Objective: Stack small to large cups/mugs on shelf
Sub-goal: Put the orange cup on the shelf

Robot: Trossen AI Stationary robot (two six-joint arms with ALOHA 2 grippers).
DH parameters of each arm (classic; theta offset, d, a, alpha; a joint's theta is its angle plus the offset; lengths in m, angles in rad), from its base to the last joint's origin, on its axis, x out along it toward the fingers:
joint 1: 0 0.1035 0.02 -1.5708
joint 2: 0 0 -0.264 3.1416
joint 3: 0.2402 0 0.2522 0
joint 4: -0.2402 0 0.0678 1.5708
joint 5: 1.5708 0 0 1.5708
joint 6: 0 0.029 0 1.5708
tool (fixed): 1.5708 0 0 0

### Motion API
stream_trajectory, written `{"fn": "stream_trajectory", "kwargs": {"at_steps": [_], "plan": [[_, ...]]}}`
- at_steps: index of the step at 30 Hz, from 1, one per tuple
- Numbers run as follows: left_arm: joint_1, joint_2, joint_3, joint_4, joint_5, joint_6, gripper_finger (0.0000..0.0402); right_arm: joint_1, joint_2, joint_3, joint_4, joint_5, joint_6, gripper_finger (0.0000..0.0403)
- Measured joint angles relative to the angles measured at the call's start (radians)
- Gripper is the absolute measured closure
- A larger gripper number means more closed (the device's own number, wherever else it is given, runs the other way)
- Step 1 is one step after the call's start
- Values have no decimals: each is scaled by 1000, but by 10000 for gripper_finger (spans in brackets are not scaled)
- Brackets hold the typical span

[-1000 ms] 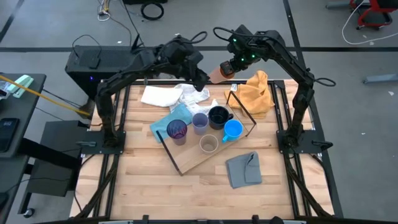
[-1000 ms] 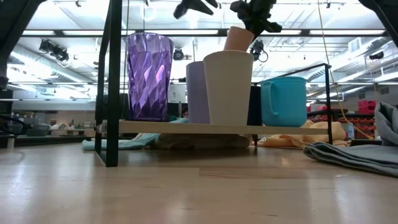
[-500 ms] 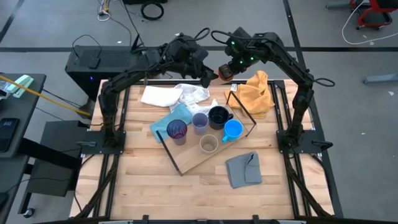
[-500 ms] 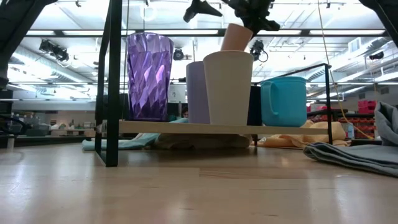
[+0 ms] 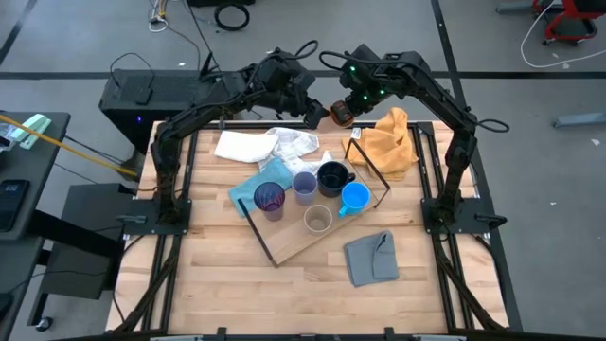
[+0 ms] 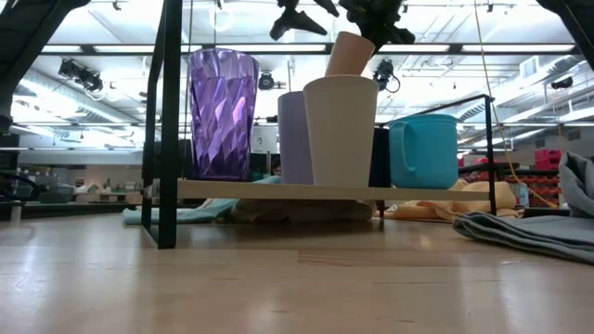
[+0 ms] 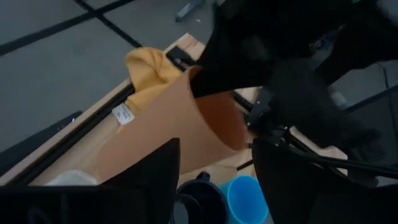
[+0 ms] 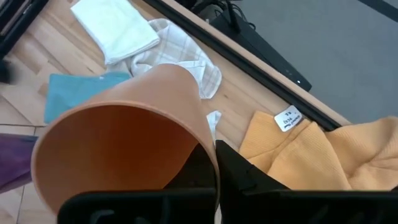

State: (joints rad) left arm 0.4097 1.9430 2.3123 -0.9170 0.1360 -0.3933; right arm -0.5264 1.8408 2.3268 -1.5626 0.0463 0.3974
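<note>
1. High view: the right gripper (image 5: 343,106) holds the orange cup (image 5: 338,112) at upper centre, above the table's far edge; the left gripper (image 5: 315,111) sits just beside it, fingers spread.
2. Right wrist view shows fingers clamped on the cup's rim.
3. Low view: five cups stand on the shelf (image 6: 278,190).

The orange cup (image 8: 124,130) looks like smooth matt plastic. The purple tumbler (image 6: 223,113) is glossy, faceted and see-through. The shelf (image 5: 312,244) is pale smooth wood with thin black metal rods. The orange cloth (image 5: 393,142) at upper right is soft woven fabric.
</note>
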Motion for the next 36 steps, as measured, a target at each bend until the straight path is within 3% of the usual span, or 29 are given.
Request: {"fn": "stream_trajectory", "kwargs": {"at_steps": [17, 36], "plan": [[2, 30, -1, 32, 15, -23, 206, 20, 0, 0, 19, 50, 12, 403], [7, 30, -1, 86, -67, -76, 248, 28, 0, 0, 20, 87, 25, 403]]}}
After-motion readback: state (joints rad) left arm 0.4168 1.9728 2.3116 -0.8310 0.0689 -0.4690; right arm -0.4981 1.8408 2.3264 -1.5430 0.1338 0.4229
